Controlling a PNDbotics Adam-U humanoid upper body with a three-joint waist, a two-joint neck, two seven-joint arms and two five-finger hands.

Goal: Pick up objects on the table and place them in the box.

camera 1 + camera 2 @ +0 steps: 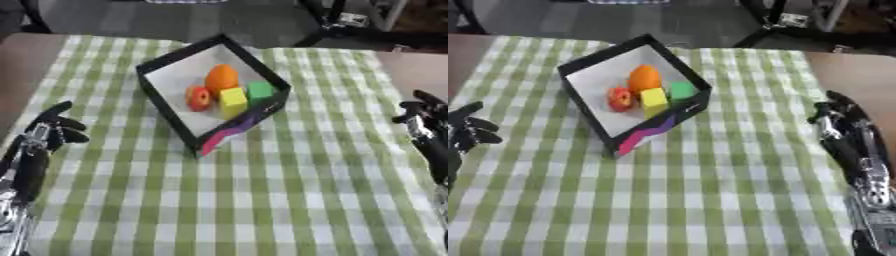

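Left eye view shows the left hand (pixel 48 132) at nine o'clock and the right hand (pixel 837 120) at three, both with fingers relaxed, holding nothing. Between them, the black-walled cardboard box (pixel 171 65) holds an orange ball (pixel 221 78), red apple (pixel 199 97), yellow cube (pixel 233 100) and green block (pixel 260 90). The green-checked worktop (pixel 262 200) shows nothing loose, so the task looks done.
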